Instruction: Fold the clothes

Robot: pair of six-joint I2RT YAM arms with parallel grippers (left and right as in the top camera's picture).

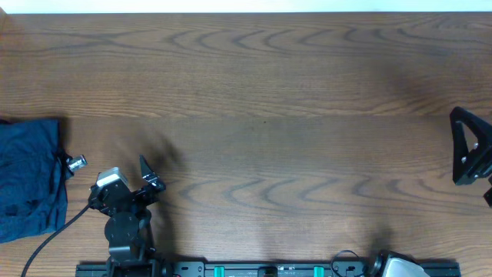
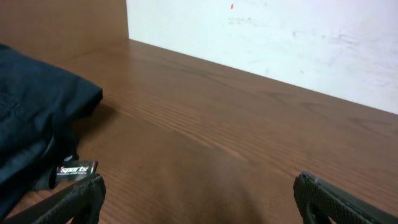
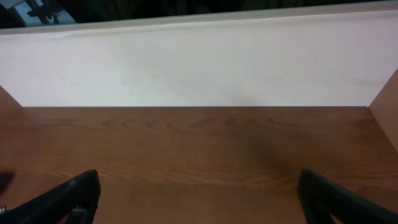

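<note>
A dark blue garment (image 1: 29,178) lies folded in a stack at the table's left edge, with a small "sports" tag (image 1: 75,163) sticking out on its right side. In the left wrist view the garment (image 2: 34,115) fills the left side, with the tag (image 2: 76,169) near my left finger. My left gripper (image 1: 150,177) is open and empty, a little to the right of the garment, over bare wood (image 2: 199,205). My right gripper (image 1: 465,146) is at the far right edge, open and empty above bare wood (image 3: 199,202).
The wooden table (image 1: 269,100) runs to a white wall (image 3: 199,62) at the back. The arm bases and a mounting rail (image 1: 269,269) sit at the front edge. A cable (image 1: 46,242) trails from the left arm.
</note>
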